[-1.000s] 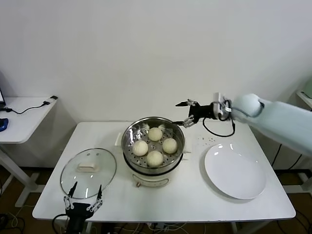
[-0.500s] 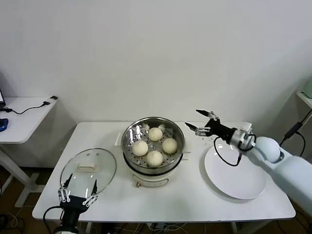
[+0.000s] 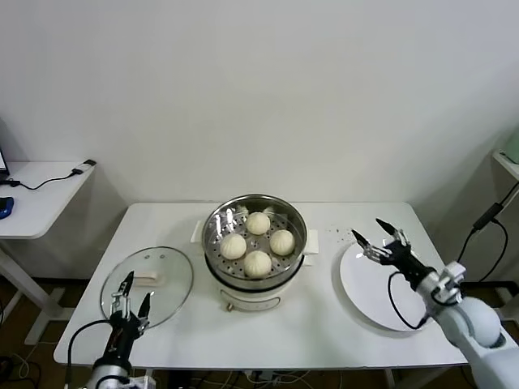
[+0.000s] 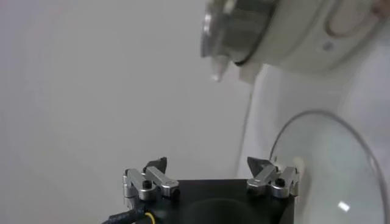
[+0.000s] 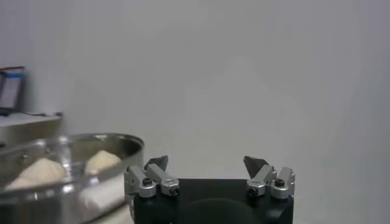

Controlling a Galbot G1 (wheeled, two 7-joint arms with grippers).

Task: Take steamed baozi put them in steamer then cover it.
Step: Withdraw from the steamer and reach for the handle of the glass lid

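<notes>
Head overhead; wrists low, steamer (image 3: 255,243) shared

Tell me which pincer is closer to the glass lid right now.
Left. The left pincer hovers open at the near edge of the glass lid. The right pincer is open over the white plate, to the right of the steamer.

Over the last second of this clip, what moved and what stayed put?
The right gripper, fingers open and empty, pulled back from behind the round stainless-steel steamer to above the flat white plate. The left gripper, also open, rose from the table's front edge to the near rim of the clear glass lid. The four cream-white baozi, steamer, lid and plate stayed put.
</notes>
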